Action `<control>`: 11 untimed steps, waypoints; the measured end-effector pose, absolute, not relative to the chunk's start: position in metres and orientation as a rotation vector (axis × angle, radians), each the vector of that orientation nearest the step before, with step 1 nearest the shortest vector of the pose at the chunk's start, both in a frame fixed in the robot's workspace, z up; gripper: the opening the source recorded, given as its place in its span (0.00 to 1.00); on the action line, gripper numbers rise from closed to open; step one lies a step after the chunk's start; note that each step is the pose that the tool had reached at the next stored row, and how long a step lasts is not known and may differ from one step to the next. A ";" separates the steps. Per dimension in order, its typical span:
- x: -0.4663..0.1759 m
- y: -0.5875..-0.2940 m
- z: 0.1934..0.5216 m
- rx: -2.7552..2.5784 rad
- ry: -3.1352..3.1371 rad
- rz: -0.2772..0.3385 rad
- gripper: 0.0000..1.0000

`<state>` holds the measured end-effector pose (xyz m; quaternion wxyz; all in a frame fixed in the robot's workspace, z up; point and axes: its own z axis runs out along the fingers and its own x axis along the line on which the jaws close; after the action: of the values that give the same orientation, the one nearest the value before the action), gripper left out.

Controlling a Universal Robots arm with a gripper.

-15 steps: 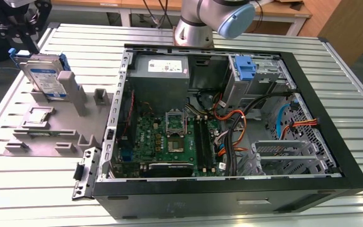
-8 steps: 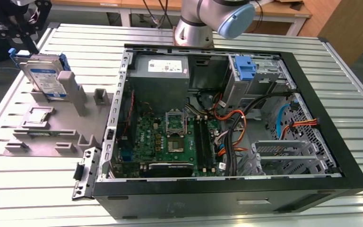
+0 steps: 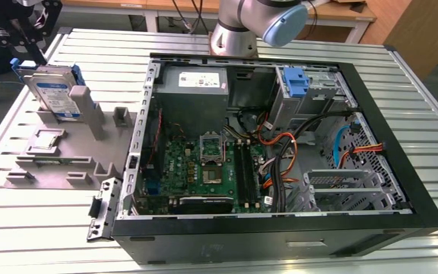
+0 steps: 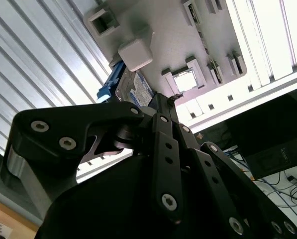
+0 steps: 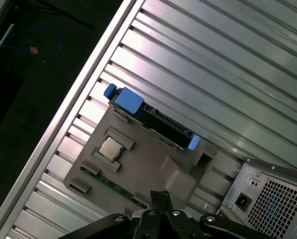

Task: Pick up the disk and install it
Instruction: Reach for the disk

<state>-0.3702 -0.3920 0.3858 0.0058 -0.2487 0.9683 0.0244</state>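
Note:
The disk (image 3: 55, 94) stands on edge in a slot of the grey fixture (image 3: 67, 165), at the exterior view's left. It is a silver drive with a white and blue label inside a blue carrier. In the first wrist view the disk (image 5: 150, 118) lies along the far edge of the fixture (image 5: 138, 169). My black gripper (image 3: 27, 50) hangs just above the disk's top. Its fingers (image 5: 160, 198) meet at their tips with nothing between them. In the second wrist view the gripper (image 4: 162, 99) points towards the disk (image 4: 136, 92).
An open computer case (image 3: 280, 228) lies on the slatted metal table (image 3: 424, 103), with its motherboard (image 3: 203, 171), power supply (image 3: 192, 83) and cables exposed. A blue bracket (image 3: 296, 83) sits in the drive bay. A processor chip (image 5: 110, 148) rests on the fixture. The arm's base (image 3: 238, 34) stands behind the case.

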 end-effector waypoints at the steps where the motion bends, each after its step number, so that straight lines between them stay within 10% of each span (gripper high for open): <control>1: -0.370 -0.392 0.386 -0.779 3.031 0.076 0.10; 11: -0.370 -0.392 0.386 -0.895 3.000 0.077 0.10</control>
<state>-0.3702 -0.3920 0.3858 0.0049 -0.2857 0.9580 0.0246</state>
